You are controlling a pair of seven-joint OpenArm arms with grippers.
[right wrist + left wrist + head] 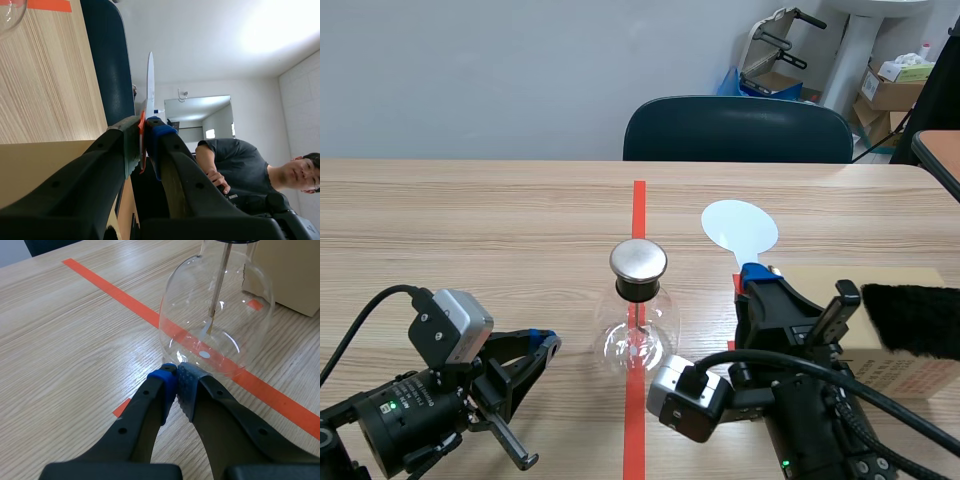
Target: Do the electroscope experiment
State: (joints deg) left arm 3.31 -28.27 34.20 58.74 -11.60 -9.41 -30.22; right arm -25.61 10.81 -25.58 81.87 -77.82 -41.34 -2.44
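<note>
Glass marks the middle of the scene view: the electroscope flask stands upright on the counter, over the orange-red line, capped by a round metal disc. The left fingers lie low just beside it, tips turned toward the glass. On the flask's far side the right fingers clamp the stem of a white paddle, whose round blade stands beyond their tips. Beside the right fingers sits a cardboard box with a black furry pad on top. A dark chair stands behind the counter.

From the left wrist, the left fingers are pressed pad to pad with nothing between them. The flask is just ahead of their tips; whether they touch it cannot be told. A thin rod hangs inside the glass, and the box lies beyond.

From the right wrist, the right fingers are drawn narrow on the paddle, seen edge-on. An orange-red part shows between the pads, and the thin white blade rises ahead of the tips. The chair lies ahead, and a person in a dark shirt is off beside the fingers.
</note>
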